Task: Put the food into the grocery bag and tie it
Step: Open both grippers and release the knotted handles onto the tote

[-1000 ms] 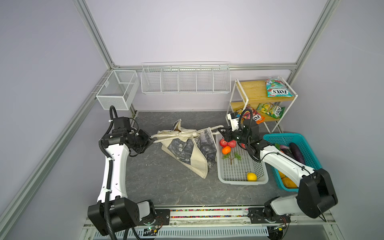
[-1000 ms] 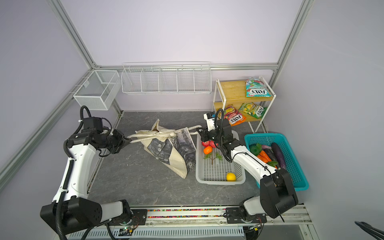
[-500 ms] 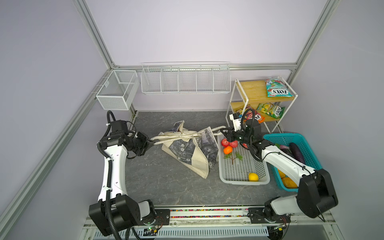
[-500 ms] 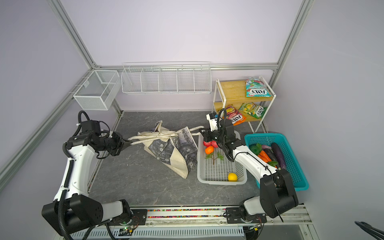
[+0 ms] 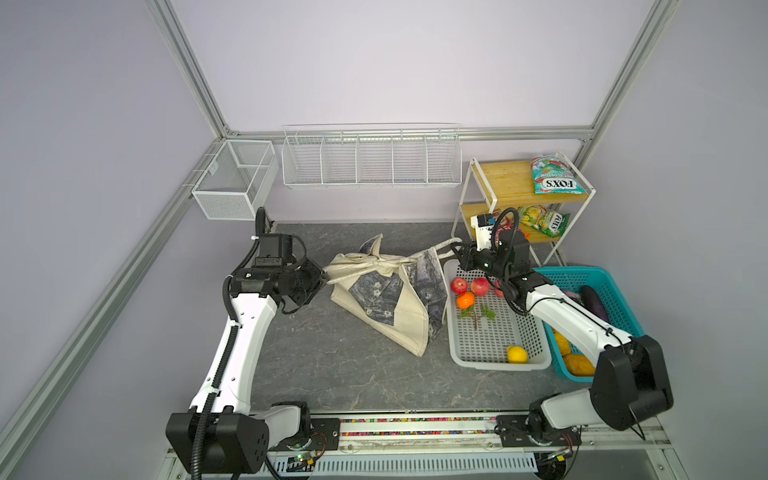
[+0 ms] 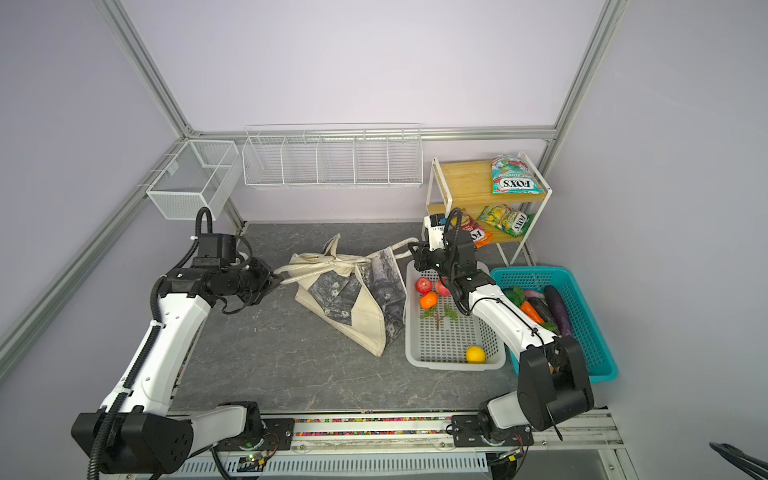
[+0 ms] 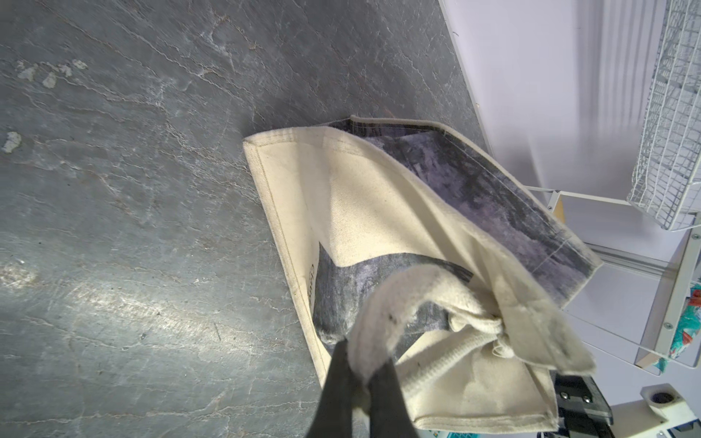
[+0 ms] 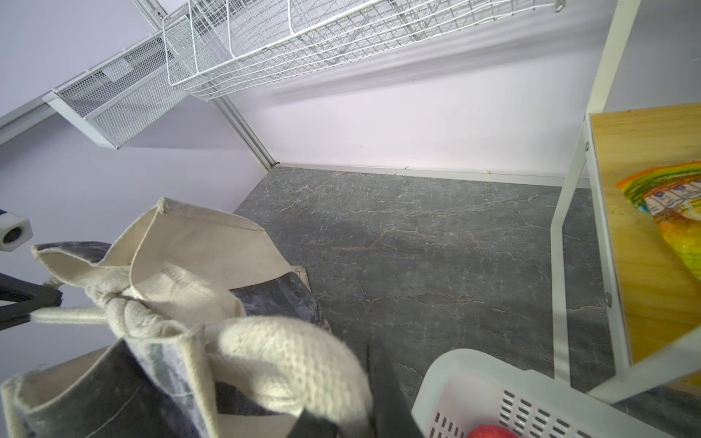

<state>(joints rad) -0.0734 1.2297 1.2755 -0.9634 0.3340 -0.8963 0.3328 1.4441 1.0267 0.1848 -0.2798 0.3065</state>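
Where the grey tabletop [image 5: 332, 374] spans the cell, the grocery bag [image 5: 399, 320] lies slumped on its side at the centre. It is the reference for every position below.

1. Left arm [image 5: 245, 328]: rises from the front rail to the left of the bag and leans rearward. It bends at the wrist so that the last link slants steeply down toward the bag's left side.
2. Right arm [image 5: 565, 320]: rises from the front rail to the right of the bag, stretches low over both baskets and ends at the bag's rear right corner.
3. Shelf rack [image 5: 505, 185]: stands to the rear right of the bag. The FOX'S packet [image 5: 555, 176] lies on its top board.
4. Teal basket [image 5: 623, 299]: well right of the bag, beyond the white basket [image 5: 498, 366], which sits just beside the bag's right edge.
5. Left gripper [image 7: 362, 360]: closed on the left handle end [image 7: 383, 322]. The cream webbing is pinched between two dark fingers and runs straight back to the bag.
6. Right gripper [image 8: 345, 390]: the right handle end [image 8: 288, 352] loops between its fingers. Whether it is clamped or slack cannot be told.
7. Red apples [image 5: 459, 286]: in the white basket's rear end, right of the bag. The yellow fruit [image 5: 516, 354] lies at its front.
8. Knot [image 7: 489, 330]: joins both handles above the bag's mouth, between the grippers.
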